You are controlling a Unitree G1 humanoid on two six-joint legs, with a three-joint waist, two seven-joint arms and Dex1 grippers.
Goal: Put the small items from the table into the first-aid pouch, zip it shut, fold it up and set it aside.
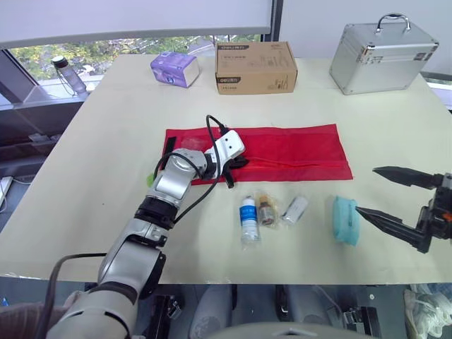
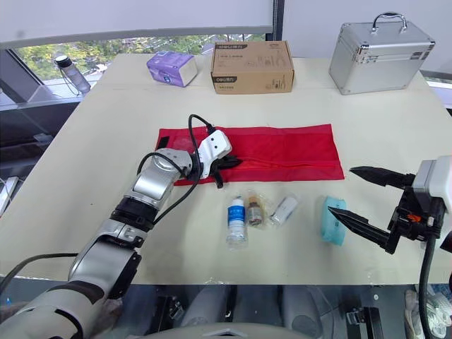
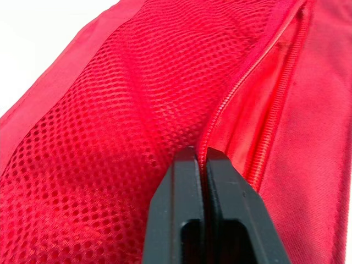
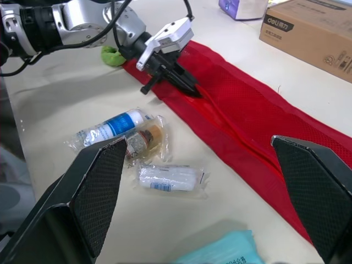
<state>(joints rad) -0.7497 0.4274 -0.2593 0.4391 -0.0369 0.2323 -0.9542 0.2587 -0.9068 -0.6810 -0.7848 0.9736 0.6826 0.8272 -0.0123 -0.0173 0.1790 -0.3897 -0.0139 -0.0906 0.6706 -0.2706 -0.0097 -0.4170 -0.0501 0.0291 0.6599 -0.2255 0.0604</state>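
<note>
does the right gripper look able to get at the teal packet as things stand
Probably yes: the right gripper is open, its fingers well above the teal packet's level, with nothing between them.

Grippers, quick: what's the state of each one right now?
Left gripper: jaws shut on the red pouch at its zipper edge.
Right gripper: jaws open, empty, well above the teal packet's level.

A pale beige table point(image 1: 106, 141) fills the scene in even daylight. Along its far edge stand a purple tissue pack point(image 1: 174, 68), a cardboard box point(image 1: 255, 67) and, far right, a metal case point(image 1: 381, 56). Far left, a window point(image 1: 106, 48) shows greenery, with a bottle point(image 1: 67, 74) on its sill. Above hangs a white blind point(image 1: 127, 18).
</note>
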